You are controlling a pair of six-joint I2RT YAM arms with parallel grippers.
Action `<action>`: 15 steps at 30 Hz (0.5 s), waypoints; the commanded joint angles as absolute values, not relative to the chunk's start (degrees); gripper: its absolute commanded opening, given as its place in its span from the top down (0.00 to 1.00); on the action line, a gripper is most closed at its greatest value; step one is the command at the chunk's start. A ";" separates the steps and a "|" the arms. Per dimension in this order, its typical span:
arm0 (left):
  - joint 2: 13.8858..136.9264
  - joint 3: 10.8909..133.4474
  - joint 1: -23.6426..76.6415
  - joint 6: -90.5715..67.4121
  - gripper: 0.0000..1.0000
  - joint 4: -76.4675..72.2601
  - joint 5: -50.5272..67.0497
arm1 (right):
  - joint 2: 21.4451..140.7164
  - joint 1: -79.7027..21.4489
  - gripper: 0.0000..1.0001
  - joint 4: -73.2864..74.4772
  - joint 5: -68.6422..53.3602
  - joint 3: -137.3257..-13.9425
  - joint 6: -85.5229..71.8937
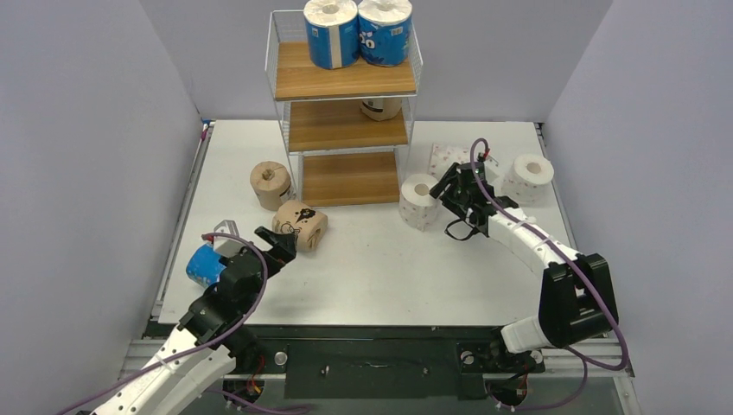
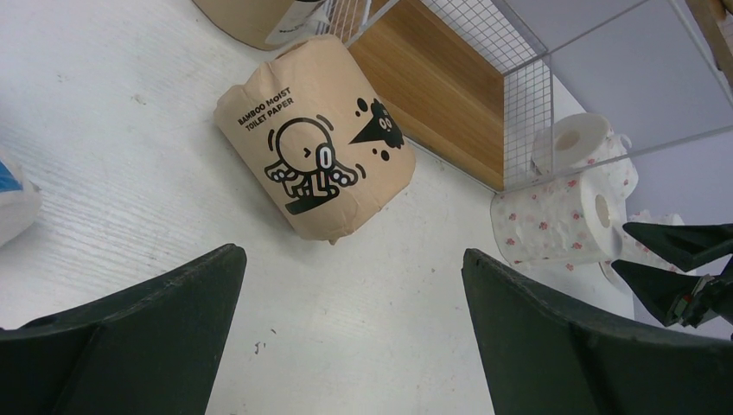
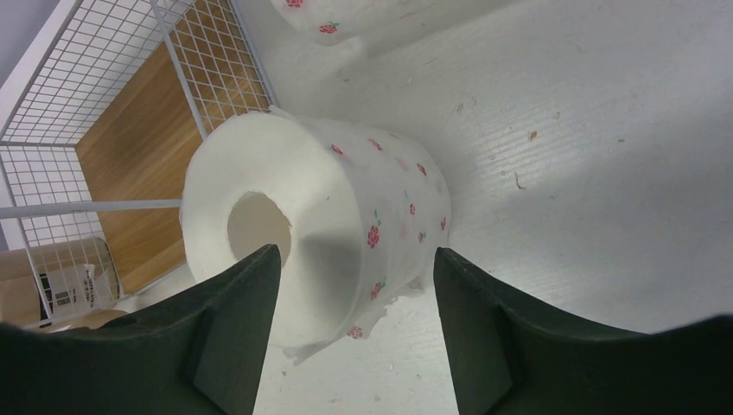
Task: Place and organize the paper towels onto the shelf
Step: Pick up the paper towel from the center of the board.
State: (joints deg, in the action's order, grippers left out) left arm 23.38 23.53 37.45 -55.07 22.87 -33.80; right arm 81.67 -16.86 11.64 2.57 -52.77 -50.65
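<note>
The shelf (image 1: 346, 82) stands at the back centre with two blue rolls (image 1: 357, 32) on its top board and a tan roll (image 1: 381, 107) on the middle board. A white flower-printed roll (image 3: 346, 199) stands upright by the shelf's right foot. My right gripper (image 3: 356, 251) is open, its fingers either side of this roll's top without visibly pressing it. My left gripper (image 2: 353, 251) is open and holds nothing; it sits just short of a tan roll (image 2: 315, 160) lying on the table.
Another tan roll (image 1: 270, 184) stands left of the shelf. A blue roll (image 1: 204, 264) lies beside the left wrist. Two more white rolls (image 1: 528, 177) (image 1: 451, 156) sit behind the right arm. Grey walls close in the table's sides.
</note>
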 commanded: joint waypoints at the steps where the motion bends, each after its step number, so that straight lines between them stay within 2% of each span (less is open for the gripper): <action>1: 22.49 22.10 37.53 -54.96 0.04 19.04 -30.69 | 83.31 -17.15 0.39 9.63 3.84 -56.01 -50.92; 15: 28.17 22.56 37.53 -54.01 0.04 16.83 -26.46 | 87.81 -19.96 0.38 12.69 5.53 -59.89 -47.61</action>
State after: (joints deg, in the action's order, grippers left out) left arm 27.09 21.61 37.45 -54.98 20.36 -28.27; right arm 86.74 -19.18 11.94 3.27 -56.99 -49.32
